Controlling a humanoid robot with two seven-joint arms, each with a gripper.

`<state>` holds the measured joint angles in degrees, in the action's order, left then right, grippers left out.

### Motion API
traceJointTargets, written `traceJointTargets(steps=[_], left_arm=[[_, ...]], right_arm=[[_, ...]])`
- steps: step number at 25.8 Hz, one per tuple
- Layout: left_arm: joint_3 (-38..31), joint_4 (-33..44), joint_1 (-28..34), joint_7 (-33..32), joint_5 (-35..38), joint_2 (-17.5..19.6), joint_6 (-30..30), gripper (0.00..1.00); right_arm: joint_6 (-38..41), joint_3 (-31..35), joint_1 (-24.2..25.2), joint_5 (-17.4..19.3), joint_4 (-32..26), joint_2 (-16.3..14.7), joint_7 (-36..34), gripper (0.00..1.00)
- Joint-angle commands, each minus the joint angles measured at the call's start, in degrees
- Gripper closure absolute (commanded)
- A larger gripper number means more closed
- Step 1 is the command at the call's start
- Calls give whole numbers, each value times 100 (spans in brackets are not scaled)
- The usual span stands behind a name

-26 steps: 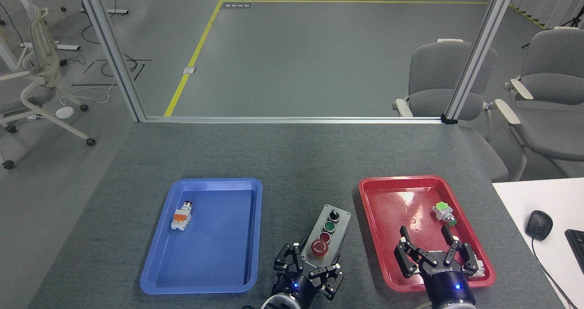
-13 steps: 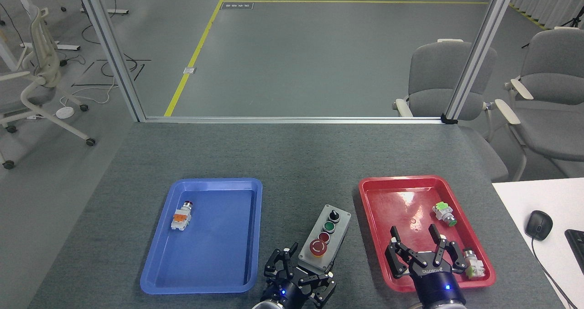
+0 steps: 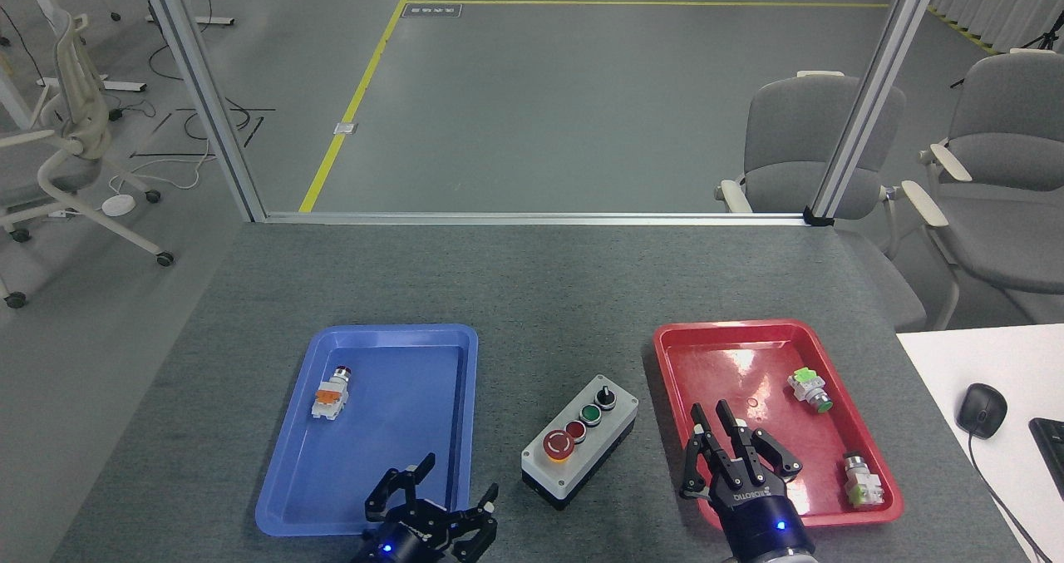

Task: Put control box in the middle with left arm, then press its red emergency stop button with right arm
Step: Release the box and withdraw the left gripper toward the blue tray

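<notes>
The control box [image 3: 580,440] sat on the bare grey felt of the desk [image 3: 532,297], in the gap between the blue tray [image 3: 287,455] on the left and the red tray [image 3: 673,355] on the right. It lay at a slant, its near end turned to the left. The red emergency stop button [image 3: 558,444] was at that near-left end, then the small red button, the green one, and the black knob [image 3: 605,396] at the far-right end. Nothing touched the box.

The left arm's gripper [image 3: 445,496] was at the near edge, over the near-right corner of the blue tray and apart from the box. Its jaws stood spread wide and held nothing.

The right arm's gripper [image 3: 716,434] hung over the near-left part of the red tray, just to the right of the box. Its jaws were drawn close together with the fingers pointing away from the robot, and they gripped nothing.

A small push-button part with an orange piece [image 3: 331,392] lay in the blue tray. Two more parts lay in the red tray, one with a green piece at the far right [image 3: 809,389] and one near the near-right corner [image 3: 859,478].
</notes>
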<state>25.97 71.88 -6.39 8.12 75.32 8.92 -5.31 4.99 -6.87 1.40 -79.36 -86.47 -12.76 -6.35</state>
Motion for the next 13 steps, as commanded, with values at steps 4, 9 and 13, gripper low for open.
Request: traceJointTargets(steps=[4, 9, 13], left_arm=[[-2069, 599, 296, 5, 0, 172, -1139, 1], [-3370, 880, 305, 23, -27, 92, -1535, 1], [-3968, 845, 243, 14, -615, 75, -1456, 1]], right_arm=[[-16, -297, 18, -370, -72, 151, 20, 100], [-95, -561, -87, -739, -72, 432, 450, 100], [-324, -894, -290, -950, 16, 670, 477, 100]])
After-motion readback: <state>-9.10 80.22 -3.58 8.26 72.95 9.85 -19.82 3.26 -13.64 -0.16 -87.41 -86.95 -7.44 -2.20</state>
